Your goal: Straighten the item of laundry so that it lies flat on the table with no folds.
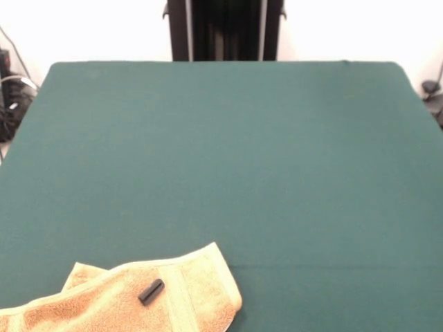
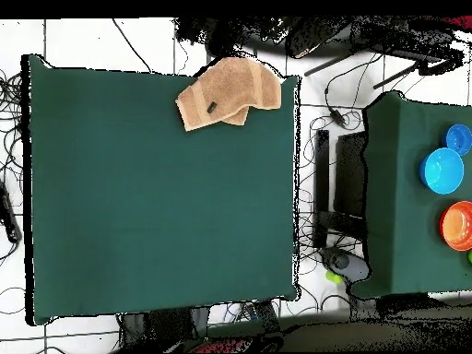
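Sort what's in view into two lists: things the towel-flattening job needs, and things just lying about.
For the job:
- towel, folded over at the table's edge
- table, green cloth top

Just lying about:
- small black cylinder resting on the towel
- blue bowls and orange bowl on the side table
- cables on the floor

The gripper is not in view.

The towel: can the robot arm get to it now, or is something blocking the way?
Probably yes. The towel lies folded at the table edge farthest from the robot, with only a small black cylinder on it. Nothing stands between. The gripper is not in view, and whether the arm stretches that far is uncertain.
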